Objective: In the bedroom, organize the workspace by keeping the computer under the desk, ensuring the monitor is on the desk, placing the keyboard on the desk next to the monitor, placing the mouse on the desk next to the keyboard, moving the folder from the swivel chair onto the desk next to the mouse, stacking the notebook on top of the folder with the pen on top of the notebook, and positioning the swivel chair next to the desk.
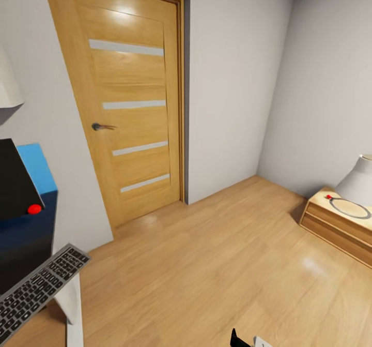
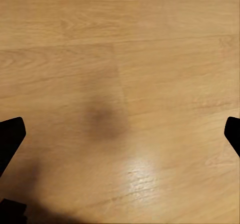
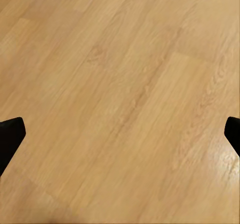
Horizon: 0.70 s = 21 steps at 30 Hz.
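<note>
1. The keyboard [image 1: 36, 287] is lying on the surface's [image 1: 72, 305] edge at the head view's lower left, beside a dark monitor [image 1: 15, 181].
2. Both end effectors, left [image 2: 120, 134] and right [image 3: 120, 134], are hanging open and empty over bare floor [image 1: 217, 264].
3. The folder, notebook and pen steps are apparently remaining.

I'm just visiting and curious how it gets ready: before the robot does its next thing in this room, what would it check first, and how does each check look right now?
1. Left fingers spread wide with nothing between them, wooden floor below: ok.
2. Right fingers likewise apart and empty: ok.
3. Grey flat keyboard with dark keys lying on the white desk: ok, though one end sits at the desk's edge.
4. Black monitor on the desk: cannot tell, its base is cut off.
5. Light wooden door with pale stripes shut: ok.
6. Mouse, folder and swivel chair located: cannot tell.
</note>
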Tool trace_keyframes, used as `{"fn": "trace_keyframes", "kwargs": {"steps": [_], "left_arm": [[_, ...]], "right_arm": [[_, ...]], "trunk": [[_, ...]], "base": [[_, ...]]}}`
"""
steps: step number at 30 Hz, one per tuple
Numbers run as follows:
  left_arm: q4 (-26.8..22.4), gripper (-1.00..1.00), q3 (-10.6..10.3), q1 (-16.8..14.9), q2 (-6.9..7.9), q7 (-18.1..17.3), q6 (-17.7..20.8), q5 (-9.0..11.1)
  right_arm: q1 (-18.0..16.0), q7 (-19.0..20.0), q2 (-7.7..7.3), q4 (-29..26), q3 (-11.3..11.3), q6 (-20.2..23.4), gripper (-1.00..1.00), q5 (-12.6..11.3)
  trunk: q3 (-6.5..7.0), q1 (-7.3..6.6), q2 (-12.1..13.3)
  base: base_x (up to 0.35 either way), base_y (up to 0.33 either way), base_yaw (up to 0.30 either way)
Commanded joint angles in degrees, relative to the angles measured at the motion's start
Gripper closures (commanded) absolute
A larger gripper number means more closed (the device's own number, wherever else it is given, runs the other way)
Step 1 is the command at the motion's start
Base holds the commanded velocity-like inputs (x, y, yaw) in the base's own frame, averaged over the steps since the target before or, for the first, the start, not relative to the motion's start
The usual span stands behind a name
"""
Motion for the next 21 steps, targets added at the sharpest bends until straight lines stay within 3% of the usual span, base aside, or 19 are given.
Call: {"fn": "trace_keyframes", "kwargs": {"steps": [1,21], "left_arm": [[-0.1,-1.0,-0.5,-0.1,0.07,0.5,-0.4,0.2],[-0.1,-1.0,-0.5,-0.1,0.07,0.5,-0.4,0.2]], "right_arm": [[0.0,-0.5,-0.01,0.0,0.5,-0.2,-1.0,-0.2],[0.0,-0.5,-0.02,0.1,0.5,-0.3,-1.0,-0.2]], "trunk": [[-0.16,0.03,0.0],[-2.01,0.03,0.0]], "base": [[0.326,0.0,0.0],[0.326,0.0,0.0]]}}
